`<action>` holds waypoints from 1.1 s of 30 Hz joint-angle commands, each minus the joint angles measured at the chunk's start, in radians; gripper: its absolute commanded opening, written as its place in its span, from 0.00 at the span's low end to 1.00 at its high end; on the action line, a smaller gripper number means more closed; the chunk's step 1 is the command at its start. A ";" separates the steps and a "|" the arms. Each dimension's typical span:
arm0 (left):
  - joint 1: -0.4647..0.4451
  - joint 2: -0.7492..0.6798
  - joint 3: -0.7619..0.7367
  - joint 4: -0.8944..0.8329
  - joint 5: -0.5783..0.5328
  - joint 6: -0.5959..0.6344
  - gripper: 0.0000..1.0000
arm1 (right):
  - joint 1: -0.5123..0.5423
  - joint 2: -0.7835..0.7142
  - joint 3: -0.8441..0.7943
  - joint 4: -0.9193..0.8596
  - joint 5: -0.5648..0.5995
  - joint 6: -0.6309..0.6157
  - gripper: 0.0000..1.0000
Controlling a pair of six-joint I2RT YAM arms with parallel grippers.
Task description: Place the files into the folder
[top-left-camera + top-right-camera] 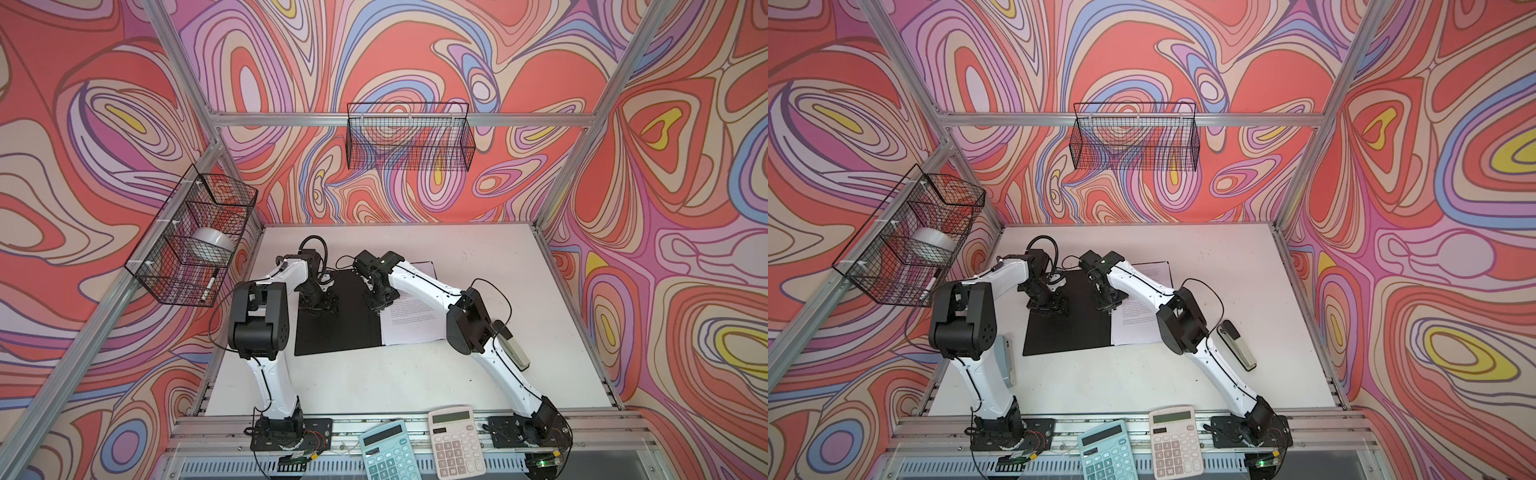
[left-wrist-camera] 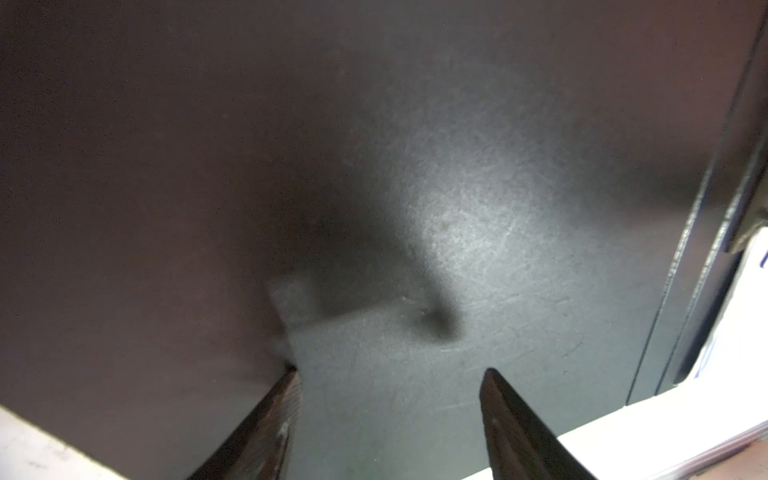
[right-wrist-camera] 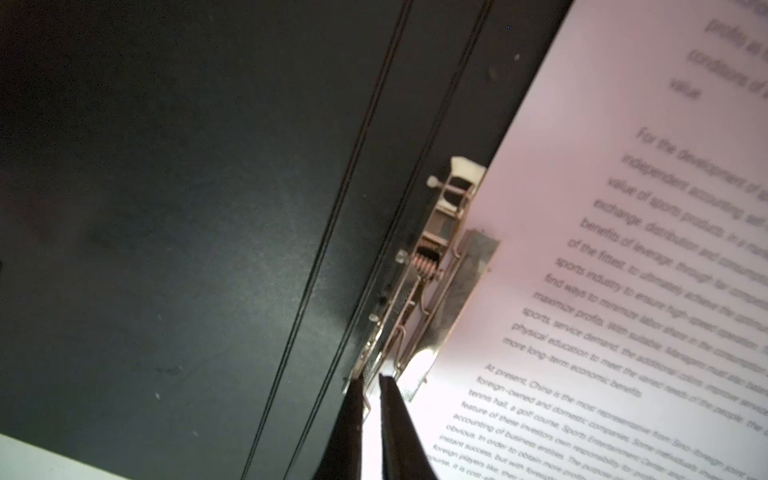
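Note:
The folder [image 1: 336, 328] [image 1: 1067, 332] lies open on the white table, its black inside facing up. The files [image 1: 409, 324] [image 1: 1138, 328], white printed sheets, lie on its right half. My left gripper [image 1: 320, 305] [image 1: 1048, 307] stands open with its tips down on the black left flap [image 2: 457, 208]; nothing is between its fingers [image 2: 286, 399]. My right gripper [image 1: 380, 303] [image 1: 1111, 305] is at the spine, shut [image 3: 369, 378] on the near end of the metal clip [image 3: 432, 266]. The edge of the files [image 3: 623, 291] lies against that clip.
A stapler [image 1: 513, 347] [image 1: 1237, 345] lies right of the folder, beside my right arm. Two calculators [image 1: 384, 451] [image 1: 455, 444] rest on the front rail. A wire basket [image 1: 195, 237] holding a tape roll and a marker hangs at left; another basket [image 1: 409, 137] hangs on the back wall.

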 commanded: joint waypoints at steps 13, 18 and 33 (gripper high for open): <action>0.012 0.023 -0.007 -0.024 -0.015 -0.003 0.69 | -0.016 0.104 -0.079 -0.031 0.083 -0.003 0.11; 0.014 0.019 -0.004 -0.027 -0.009 -0.003 0.69 | -0.016 0.094 -0.076 -0.021 0.076 0.001 0.11; 0.014 -0.030 0.054 -0.073 0.068 0.003 0.69 | -0.016 0.021 -0.035 -0.016 0.092 0.004 0.15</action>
